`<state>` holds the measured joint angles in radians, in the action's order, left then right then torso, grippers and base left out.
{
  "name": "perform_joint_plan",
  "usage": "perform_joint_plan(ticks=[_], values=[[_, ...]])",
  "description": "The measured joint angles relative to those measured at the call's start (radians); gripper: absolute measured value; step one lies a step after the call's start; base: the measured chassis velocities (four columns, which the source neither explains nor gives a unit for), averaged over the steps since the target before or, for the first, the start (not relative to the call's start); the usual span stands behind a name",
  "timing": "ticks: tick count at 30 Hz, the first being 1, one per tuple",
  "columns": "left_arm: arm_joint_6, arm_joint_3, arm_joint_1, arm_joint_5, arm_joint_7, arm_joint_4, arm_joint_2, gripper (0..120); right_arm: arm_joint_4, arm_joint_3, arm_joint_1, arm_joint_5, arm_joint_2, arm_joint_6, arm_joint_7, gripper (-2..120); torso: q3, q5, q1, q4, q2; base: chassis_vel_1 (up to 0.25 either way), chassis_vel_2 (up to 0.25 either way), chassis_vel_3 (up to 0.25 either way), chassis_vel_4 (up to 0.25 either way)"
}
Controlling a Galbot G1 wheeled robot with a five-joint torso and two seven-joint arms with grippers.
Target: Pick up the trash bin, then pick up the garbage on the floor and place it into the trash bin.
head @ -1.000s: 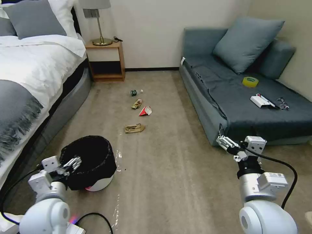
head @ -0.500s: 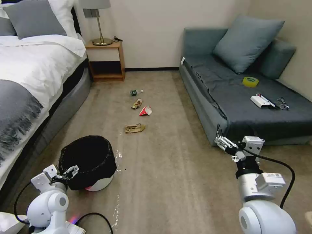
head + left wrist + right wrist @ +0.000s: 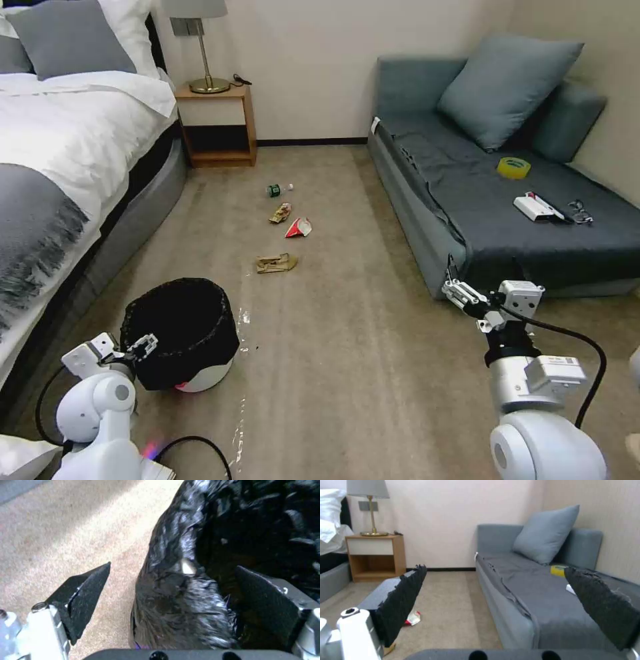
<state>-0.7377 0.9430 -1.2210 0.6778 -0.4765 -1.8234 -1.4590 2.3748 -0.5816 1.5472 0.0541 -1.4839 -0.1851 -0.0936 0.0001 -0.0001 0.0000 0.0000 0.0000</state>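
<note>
The trash bin (image 3: 181,333) is standing upright on the carpet near the bed (image 3: 60,167), mouth facing up, black liner crinkled over the rim, white base showing low on its side. The garbage is lying in a loose line farther along the floor, towards the nightstand (image 3: 217,123): the brown paper bag (image 3: 276,263) is lying flat, long axis across the room; the red-and-white wrapper (image 3: 299,227) and the gold wrapper (image 3: 281,213) are lying beyond it; the small bottle (image 3: 278,190) is lying on its side, cap to the robot's right.

The left gripper (image 3: 142,347) is being held at the bin's near rim, jaws spread wide; in the left wrist view the bagged rim (image 3: 173,587) is standing between the two pads, neither clearly touching. The right gripper (image 3: 456,292) is being held wide apart and empty beside the sofa (image 3: 467,200).

Compared with a second ago, the left gripper has been lowered and drawn back towards the robot; the bin has not been moved.
</note>
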Motion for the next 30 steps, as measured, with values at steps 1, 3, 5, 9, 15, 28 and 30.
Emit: perform_joint_plan(ticks=[1, 3, 5, 9, 15, 28, 30], values=[[0.000, 0.000, 0.000, 0.000, 0.000, 0.000, 0.000, 100, 0.000, 0.000, 0.000, 0.000, 0.000, 0.000, 0.000, 100, 0.000, 0.0000, 0.000, 0.0000, 0.000, 0.000, 0.000, 0.000, 0.000], [0.000, 0.000, 0.012, 0.026, -0.011, 0.024, 0.009, 100, -0.002, 0.003, -0.001, -0.002, -0.001, 0.002, 0.000, 100, 0.000, 0.0000, 0.000, 0.0000, 0.000, 0.000, 0.000, 0.000, 0.000], [0.000, 0.000, 0.012, 0.026, -0.011, 0.024, 0.009, 100, -0.002, 0.003, -0.001, -0.002, -0.001, 0.002, 0.000, 100, 0.000, 0.0000, 0.000, 0.0000, 0.000, 0.000, 0.000, 0.000, 0.000], [0.000, -0.007, 0.029, 0.075, -0.029, 0.061, 0.013, 86, -0.007, 0.003, -0.001, -0.005, -0.002, 0.009, 0.001, 100, 0.000, 0.0000, 0.000, 0.0000, 0.000, 0.000, 0.000, 0.000, 0.000], [0.006, -0.016, 0.042, 0.077, -0.030, 0.077, 0.010, 65, -0.009, 0.002, -0.001, -0.005, -0.002, 0.016, 0.001, 100, 0.000, 0.0008, 0.000, 0.0002, 0.000, 0.000, 0.000, 0.000, 0.000], [0.007, -0.019, 0.037, 0.083, -0.030, 0.078, -0.003, 20, -0.010, 0.015, -0.002, 0.023, 0.003, 0.038, 0.006, 100, 0.000, 0.0006, 0.000, 0.0001, 0.000, 0.000, 0.000, 0.000, 0.000], [0.007, -0.019, 0.037, 0.083, -0.030, 0.078, -0.003, 20, -0.010, 0.015, -0.002, 0.023, 0.003, 0.038, 0.006, 100, 0.000, 0.0006, 0.000, 0.0001, 0.000, 0.000, 0.000, 0.000, 0.000]])
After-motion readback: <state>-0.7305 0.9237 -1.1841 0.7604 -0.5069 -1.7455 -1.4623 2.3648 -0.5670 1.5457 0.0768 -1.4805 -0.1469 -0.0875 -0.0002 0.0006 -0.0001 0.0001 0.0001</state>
